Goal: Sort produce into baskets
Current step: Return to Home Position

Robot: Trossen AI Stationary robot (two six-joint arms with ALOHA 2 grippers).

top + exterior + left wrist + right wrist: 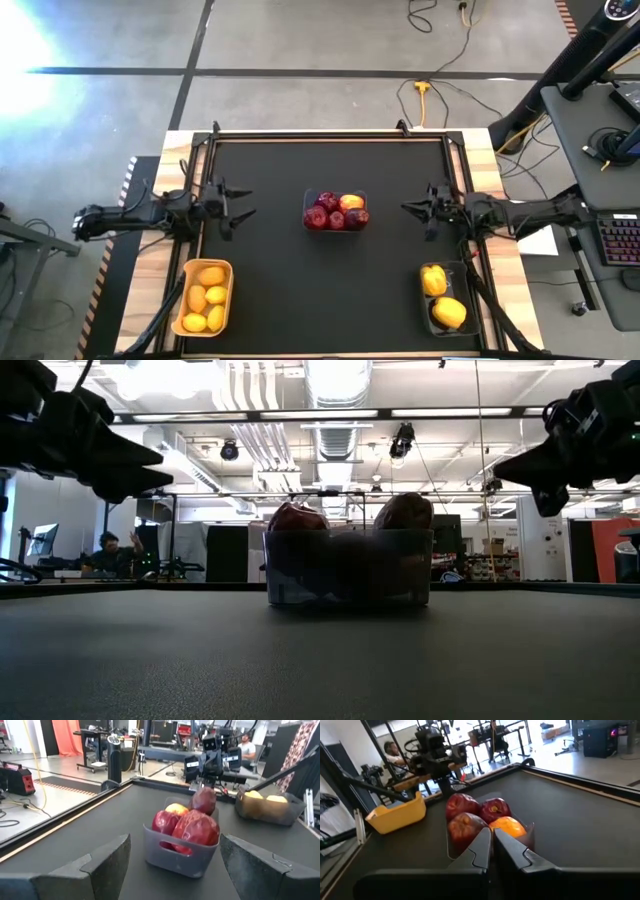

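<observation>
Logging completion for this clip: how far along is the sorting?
Looks finished. Red fruits fill the clear bin, lemons sit in the yellow bin, yellow peppers in the dark bin; no loose produce shows on the mat. Nothing is in hand: the left gripper is open, the right gripper shut and empty, both hovering over the mat's sides. Only parking the arms seems left.

Low view: clear bin (pixel 350 565) wall cloudy, fruit (pixel 405 512) inside just dark mass, only two tops above rim. Right wrist view: right fingers (pixel 480 851) block bin front and lowest fruit. Left wrist view: left fingers (pixel 105 865) cut by frame edge; dark bin (pixel 270 812) hides bottoms of peppers (pixel 276 798). High view: lemons (pixel 205 297) overlap, count unclear.
</observation>
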